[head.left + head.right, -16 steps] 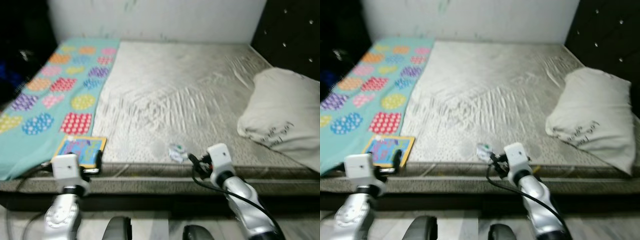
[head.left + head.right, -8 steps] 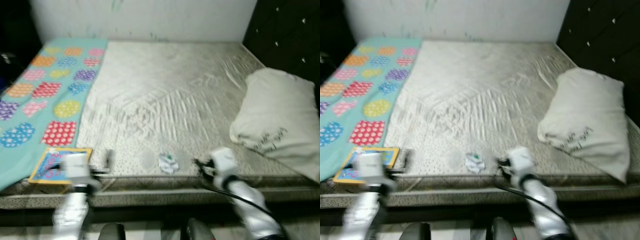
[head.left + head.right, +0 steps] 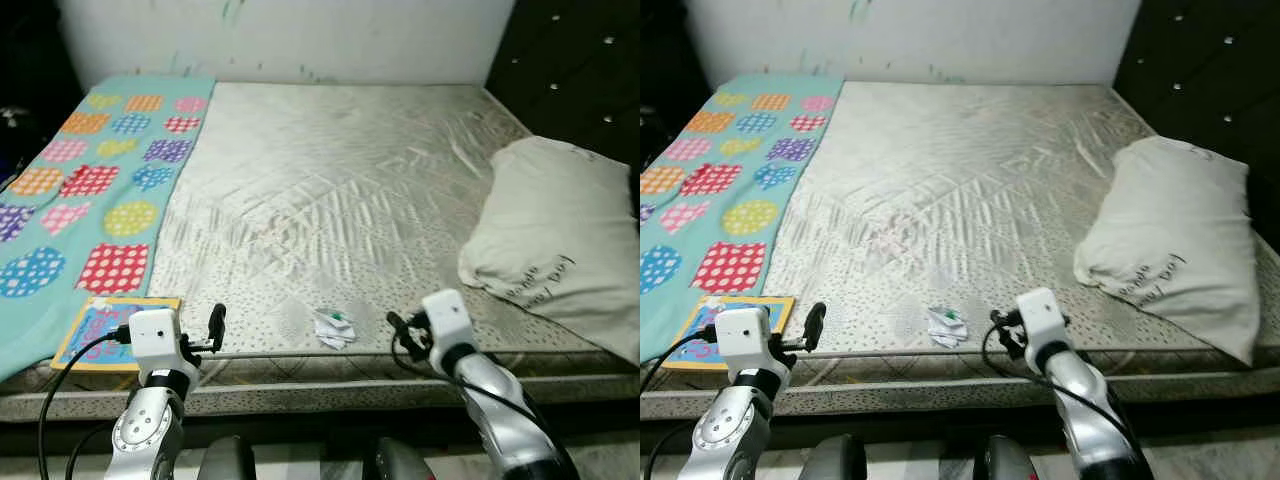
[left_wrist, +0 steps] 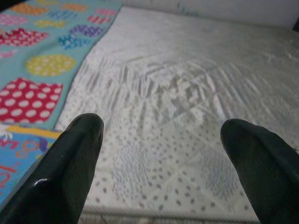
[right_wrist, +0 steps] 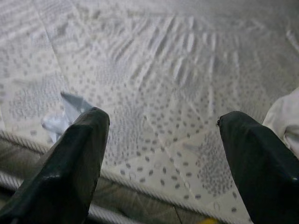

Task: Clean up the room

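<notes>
A small crumpled white wrapper with a green spot (image 3: 333, 326) lies on the grey mattress (image 3: 340, 190) near its front edge, and its corner shows in the right wrist view (image 5: 63, 116). My right gripper (image 3: 398, 328) hovers at the mattress edge just right of the wrapper, open and holding nothing (image 5: 163, 154). A colourful flat book (image 3: 112, 330) rests at the front left, on the edge of the teal patterned blanket (image 3: 90, 170). Just right of the book, my left gripper (image 3: 212, 332) is open over bare mattress (image 4: 163, 163).
A large white pillow (image 3: 560, 240) lies at the right side of the bed against a dark tufted headboard (image 3: 570, 70). A white wall (image 3: 280, 40) runs behind the bed. The bed's front edge (image 3: 330, 385) lies under both arms.
The whole view has shifted and sharpened, so the camera has moved. Both grippers stay low at the bed's front edge, open and holding nothing.
</notes>
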Available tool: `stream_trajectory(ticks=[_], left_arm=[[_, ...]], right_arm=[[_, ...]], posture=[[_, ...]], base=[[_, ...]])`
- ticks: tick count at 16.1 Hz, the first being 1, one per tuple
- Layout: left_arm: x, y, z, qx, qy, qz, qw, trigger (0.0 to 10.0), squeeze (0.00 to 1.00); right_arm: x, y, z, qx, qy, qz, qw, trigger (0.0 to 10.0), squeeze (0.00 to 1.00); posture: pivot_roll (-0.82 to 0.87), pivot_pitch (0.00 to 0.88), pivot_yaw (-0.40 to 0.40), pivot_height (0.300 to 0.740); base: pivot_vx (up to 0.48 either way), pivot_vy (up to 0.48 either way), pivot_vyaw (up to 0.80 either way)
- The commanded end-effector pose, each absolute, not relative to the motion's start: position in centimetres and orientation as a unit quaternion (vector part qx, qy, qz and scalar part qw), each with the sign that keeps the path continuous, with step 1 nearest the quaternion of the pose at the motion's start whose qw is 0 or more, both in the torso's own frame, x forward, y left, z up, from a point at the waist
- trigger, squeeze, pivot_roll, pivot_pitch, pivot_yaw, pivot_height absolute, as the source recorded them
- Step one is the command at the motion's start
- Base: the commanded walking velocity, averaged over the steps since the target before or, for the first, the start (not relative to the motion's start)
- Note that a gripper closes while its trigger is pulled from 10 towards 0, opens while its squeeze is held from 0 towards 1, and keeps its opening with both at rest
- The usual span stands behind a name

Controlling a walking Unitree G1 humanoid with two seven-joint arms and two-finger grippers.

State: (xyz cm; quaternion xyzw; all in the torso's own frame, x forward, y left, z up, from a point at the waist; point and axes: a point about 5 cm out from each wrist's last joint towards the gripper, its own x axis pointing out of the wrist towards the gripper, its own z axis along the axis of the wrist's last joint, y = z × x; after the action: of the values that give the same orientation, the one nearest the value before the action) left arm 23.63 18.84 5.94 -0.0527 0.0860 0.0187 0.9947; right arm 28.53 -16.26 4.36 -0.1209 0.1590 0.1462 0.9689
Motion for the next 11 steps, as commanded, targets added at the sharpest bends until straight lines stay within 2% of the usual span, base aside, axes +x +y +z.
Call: stream_trajectory(ticks=[1,4,8,11], left_arm=[[23.5,18.7,5.2,-0.047,0.112,0.017,0.992,10.0,0.00],[23.3,17.9,4.4,-0.046,0.139,0.002,0.989,10.0,0.00],[23.0,16.4,3.7,-0.055,0.168,-0.019,0.984,10.0,0.00],[23.2,15.7,4.4,-0.057,0.163,-0.030,0.984,10.0,0.00]], right_arm=[[28.7,-15.8,3.5,-0.135,0.194,0.156,0.959,10.0,0.00],[28.2,-14.4,1.8,-0.150,0.255,0.179,0.938,10.0,0.00],[28.7,-11.1,2.6,-0.127,0.202,0.213,0.948,10.0,0.00],[29.1,-10.4,3.0,-0.113,0.181,0.207,0.955,10.0,0.00]], posture=[[-0.03,0.021,-0.050,0.627],[-0.02,0.070,-0.048,0.627],[-0.03,0.157,-0.010,0.627],[0.00,0.193,-0.002,0.627]], base=[[0.000,0.000,0.00],[0.000,0.000,0.00],[0.000,0.000,0.00],[0.000,0.000,0.00]])
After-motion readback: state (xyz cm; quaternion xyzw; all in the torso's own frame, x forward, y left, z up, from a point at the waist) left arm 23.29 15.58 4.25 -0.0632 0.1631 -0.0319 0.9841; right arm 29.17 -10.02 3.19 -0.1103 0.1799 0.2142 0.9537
